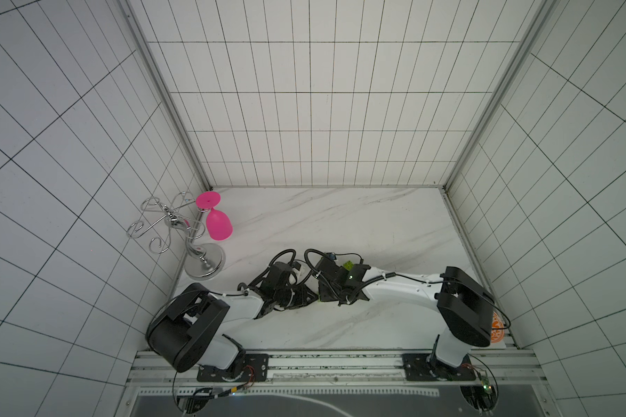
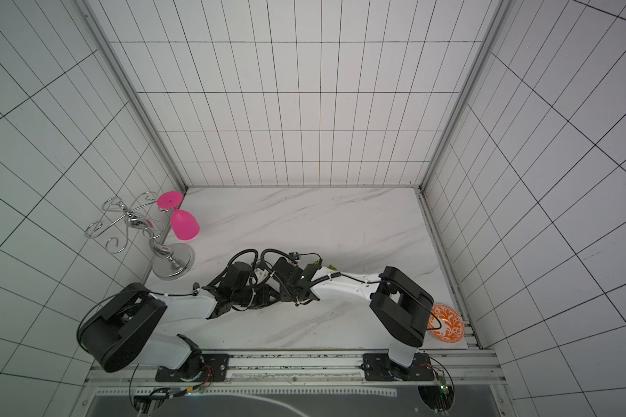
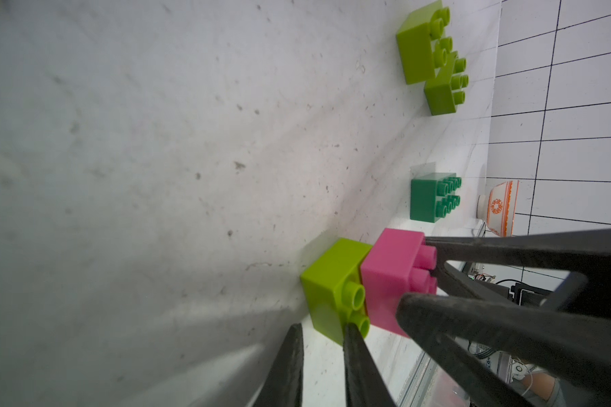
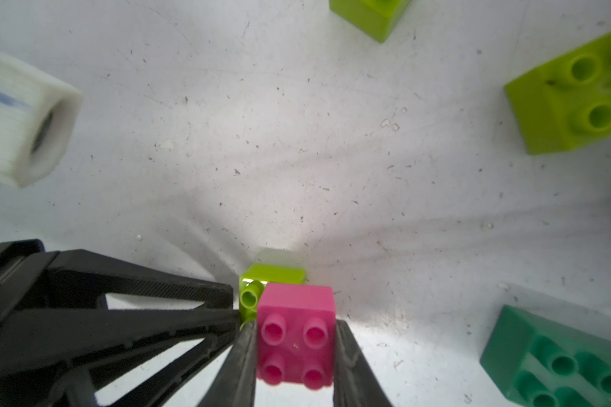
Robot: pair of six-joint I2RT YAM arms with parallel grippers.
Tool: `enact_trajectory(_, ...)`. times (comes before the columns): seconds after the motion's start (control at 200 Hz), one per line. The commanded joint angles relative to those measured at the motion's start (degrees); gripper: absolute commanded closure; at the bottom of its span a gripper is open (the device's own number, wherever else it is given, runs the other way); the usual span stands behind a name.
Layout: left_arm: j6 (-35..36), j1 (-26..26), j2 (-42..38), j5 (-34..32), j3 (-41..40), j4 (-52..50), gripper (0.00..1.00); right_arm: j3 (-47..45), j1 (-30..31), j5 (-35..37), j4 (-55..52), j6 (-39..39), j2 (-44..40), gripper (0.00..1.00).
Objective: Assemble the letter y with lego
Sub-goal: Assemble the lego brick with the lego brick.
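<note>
Between tiled walls (image 1: 304, 108) left, far and right, the marble table (image 1: 340, 216) lies bare toward its far edge. Far left stands a wire glass rack (image 1: 174, 231) holding a pink goblet (image 1: 218, 224); near right, an orange-patterned bowl (image 2: 447, 323). Mid-table, the right gripper (image 4: 297, 329) clamps the pink brick (image 4: 297, 303), offset atop a lime brick (image 3: 332, 278); the left gripper (image 3: 321, 326), slightly parted, touches that lime brick. A dark green brick (image 3: 427, 197) and three loose lime bricks (image 3: 417, 45) lie rightward.

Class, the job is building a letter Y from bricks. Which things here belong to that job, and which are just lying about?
For the job: pink brick, lime brick partly under it, dark green brick, loose lime bricks.

Lying about: pink goblet, metal stand, orange bowl.
</note>
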Motion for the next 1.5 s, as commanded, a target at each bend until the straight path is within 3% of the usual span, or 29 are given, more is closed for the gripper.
enact_trajectory(0.0, 0.6, -0.1, 1.3, -0.8, 0.9, 1.0, 0.78, 1.2, 1.0, 0.8, -6.4, 0.3, 3.3, 0.71)
enact_trajectory(0.36, 0.4, 0.5, 1.2, -1.1, 0.6, 0.4, 0.78, 6.1, 3.4, 3.9, -11.4, 0.0, 7.4, 0.72)
enact_trajectory(0.949, 1.3, 2.1, 1.3, 0.0, 0.1, 0.0, 0.78, 3.8, 3.7, 2.9, -8.9, 0.7, 7.2, 0.71)
enact_trajectory(1.174, 1.4, 2.1, 1.3, 0.1, 0.4, -0.2, 0.78, 4.7, 3.7, 3.5, -9.4, 0.3, 6.6, 0.62)
enact_trajectory(1.494, 1.5, 2.1, 1.0, 0.0, 0.5, -0.6, 0.78, 6.8, 3.7, 5.0, -11.6, -0.2, 6.2, 0.57)
